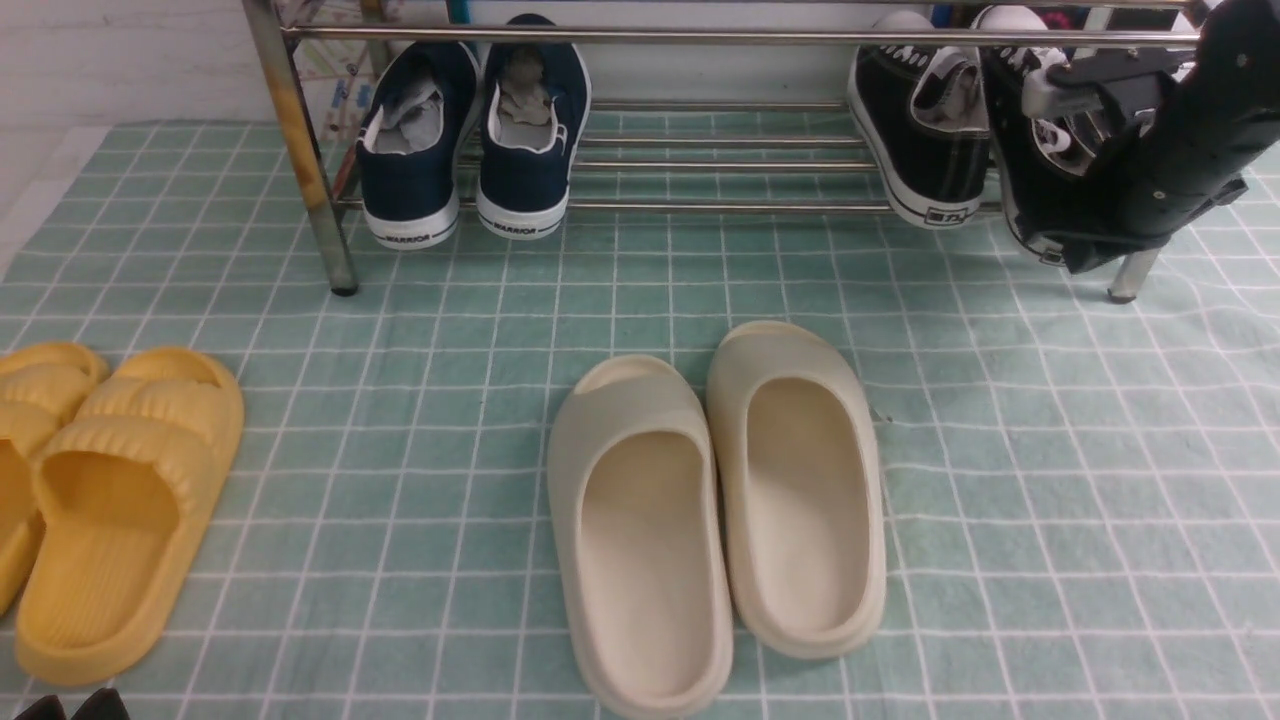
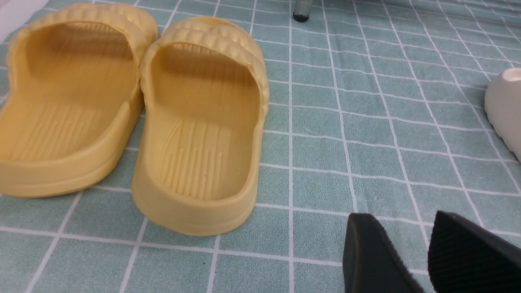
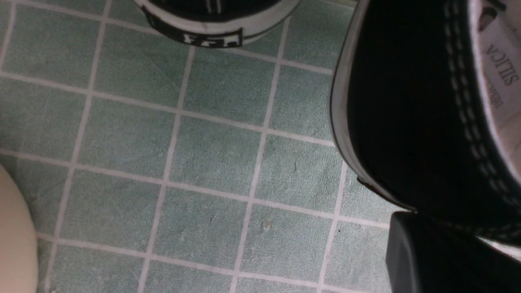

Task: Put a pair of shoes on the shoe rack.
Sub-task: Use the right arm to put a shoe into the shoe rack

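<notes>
The chrome shoe rack (image 1: 700, 37) stands at the back of the green checked mat. One black canvas sneaker (image 1: 920, 130) sits on its lower rails at the right, heel toward me; its heel also shows in the right wrist view (image 3: 211, 24). My right gripper (image 1: 1060, 130) is shut, empty, against the outside of the heel of the second black sneaker (image 1: 1030, 190), right beside the first. That heel hangs past the front rail, and I cannot tell if it rests on the rack. In the right wrist view one finger (image 3: 427, 260) presses the sneaker (image 3: 407, 101); the other is hidden. My left gripper (image 2: 419, 228) is empty, low over the mat, jaws slightly apart.
Navy slip-on sneakers (image 1: 470, 130) sit on the rack's left part beside the rust-stained leg (image 1: 300, 150). Cream slides (image 1: 720, 500) lie mid-mat. Yellow slides (image 1: 100, 480) lie at the left, just ahead of my left gripper (image 2: 195, 122).
</notes>
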Motion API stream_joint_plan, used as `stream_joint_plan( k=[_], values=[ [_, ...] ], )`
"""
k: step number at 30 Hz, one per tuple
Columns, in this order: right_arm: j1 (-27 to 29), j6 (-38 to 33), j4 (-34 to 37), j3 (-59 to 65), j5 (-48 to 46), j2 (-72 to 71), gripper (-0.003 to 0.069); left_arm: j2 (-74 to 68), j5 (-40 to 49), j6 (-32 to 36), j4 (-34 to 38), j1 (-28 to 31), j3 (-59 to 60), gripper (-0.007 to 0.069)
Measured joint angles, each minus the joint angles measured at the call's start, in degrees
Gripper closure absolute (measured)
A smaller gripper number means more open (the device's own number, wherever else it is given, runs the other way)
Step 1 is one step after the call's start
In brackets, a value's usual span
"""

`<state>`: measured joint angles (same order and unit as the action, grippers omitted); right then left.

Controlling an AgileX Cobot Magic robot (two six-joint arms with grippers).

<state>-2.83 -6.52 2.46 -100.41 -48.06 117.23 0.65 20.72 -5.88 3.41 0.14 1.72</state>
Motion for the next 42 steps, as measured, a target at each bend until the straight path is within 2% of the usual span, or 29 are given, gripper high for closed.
stream_joint_plan(
  k=[8,22,25,28,29,30,31,33,35,38,42],
  values=[
    [0.00,0.27,0.17,-5.18,-5.64,-0.01,0.0662,0.00,0.00,0.00,0.00,0.00,0.00,0.0387],
    [-0.05,0.27,0.18,-6.12,-6.52,3.54,0.0649,0.00,0.00,0.00,0.00,0.00,0.00,0.0387],
    [-0.05,0.27,0.18,-6.12,-6.58,3.54,0.0621,0.00,0.00,0.00,0.00,0.00,0.00,0.0387],
    [-0.05,0.27,0.29,-6.15,-7.00,3.35,0.0510,0.00,0.00,0.00,0.00,0.00,0.00,0.0387],
    [-0.05,0.27,0.29,-6.15,-7.00,3.29,0.0510,0.00,0.00,0.00,0.00,0.00,0.00,0.0387],
    [-0.05,0.27,0.42,-6.15,-7.45,2.72,0.0436,0.00,0.00,0.00,0.00,0.00,0.00,0.0387],
    [-0.05,0.27,0.43,-6.15,-7.86,2.12,0.0394,0.00,0.00,0.00,0.00,0.00,0.00,0.0387],
    [-0.05,0.27,0.65,-6.15,-8.40,1.20,0.0347,0.00,0.00,0.00,0.00,0.00,0.00,0.0387],
    [-0.05,0.27,0.87,-6.31,-9.22,-2.19,0.0269,0.00,0.00,0.00,0.00,0.00,0.00,0.0387],
    [-0.05,0.27,0.87,-6.79,-11.27,-6.44,0.0222,0.00,0.00,0.00,0.00,0.00,0.00,0.0387],
    [-0.05,0.02,0.87,-6.45,-15.81,-11.78,0.0214,0.00,0.00,0.00,0.00,0.00,0.00,0.0387]
  ],
)
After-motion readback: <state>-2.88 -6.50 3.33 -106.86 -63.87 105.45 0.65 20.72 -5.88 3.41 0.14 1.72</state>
